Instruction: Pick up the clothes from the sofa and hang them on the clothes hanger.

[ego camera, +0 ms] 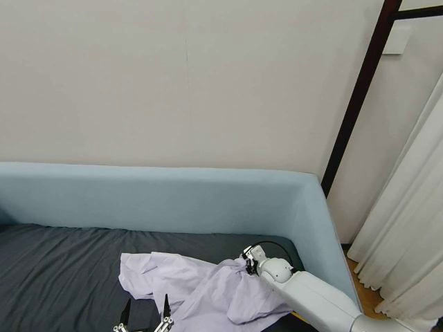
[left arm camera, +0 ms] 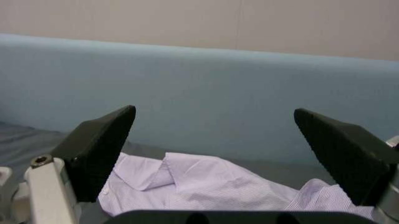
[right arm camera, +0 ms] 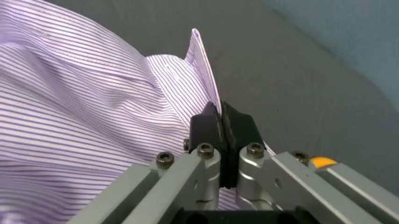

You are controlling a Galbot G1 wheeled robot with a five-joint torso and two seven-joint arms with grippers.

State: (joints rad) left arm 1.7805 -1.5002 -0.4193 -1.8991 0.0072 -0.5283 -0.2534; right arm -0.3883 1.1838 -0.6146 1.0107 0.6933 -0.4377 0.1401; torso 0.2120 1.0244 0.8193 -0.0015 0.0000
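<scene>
Closest to the head camera, the left gripper (ego camera: 145,315) hovers at the near edge of the sofa seat, its two dark fingers spread wide apart and holding nothing. Its wrist view looks between them toward the garment.

Task object: one lilac, finely striped shirt (ego camera: 208,290), lying crumpled on the dark grey seat cushion (ego camera: 55,270) toward the right end of the sofa (ego camera: 152,200), collar visible. The right gripper (ego camera: 246,265) meets the shirt's far right edge. In the right wrist view its jaws are pressed together on a raised fold of the striped cloth, so the fabric is pinched between them.

Progress (judged): the grasp appears made, but most of the shirt lies on the cushion, so the lift has scarcely begun. Raising the shirt, carrying it off the sofa and hanging it all remain to be done.

Surroundings: the light blue backrest and right side panel of the sofa enclose the seat. Beyond the sofa's right corner a dark upright post (ego camera: 356,104) leans against the pale wall (ego camera: 173,76); it is probably part of the clothes hanger stand, though its top is cut off. A white curtain (ego camera: 408,235) hangs farther right.

Count: one shirt, one sofa, two grippers, one post, one curtain.
</scene>
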